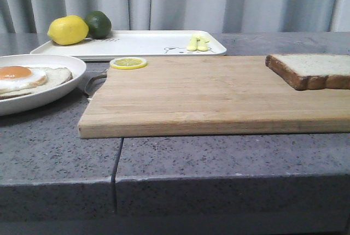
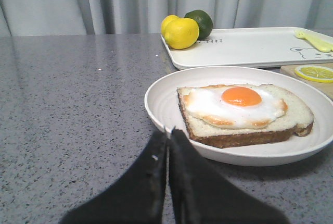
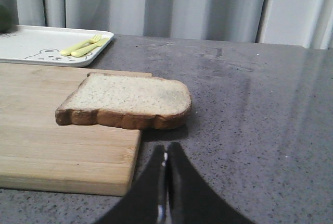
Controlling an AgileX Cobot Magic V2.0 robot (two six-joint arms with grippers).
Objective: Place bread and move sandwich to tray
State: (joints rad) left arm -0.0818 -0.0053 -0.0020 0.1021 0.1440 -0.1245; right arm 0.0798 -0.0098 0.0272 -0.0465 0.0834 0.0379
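Note:
The bread [image 1: 313, 69] [image 3: 127, 100], a thick white slice with a dark crust, lies on the right end of the wooden cutting board [image 1: 208, 95], overhanging its edge. The sandwich [image 2: 244, 112] [image 1: 30, 79], a bread slice topped with a fried egg, sits on a round white plate [image 2: 161, 107] [image 1: 65, 84] at the left. The white tray [image 1: 142, 43] [image 2: 250, 47] lies behind. My left gripper [image 2: 168, 131] is shut and empty just in front of the plate's rim. My right gripper [image 3: 166, 147] is shut and empty, short of the bread. Neither gripper shows in the front view.
On the tray sit a lemon [image 1: 68, 30], a dark green lime [image 1: 98, 23] and pale yellow cutlery [image 1: 198, 42]. A lemon slice [image 1: 128, 63] rests at the board's back left corner. A seam [image 1: 117, 161] runs through the grey stone counter. Grey curtains hang behind.

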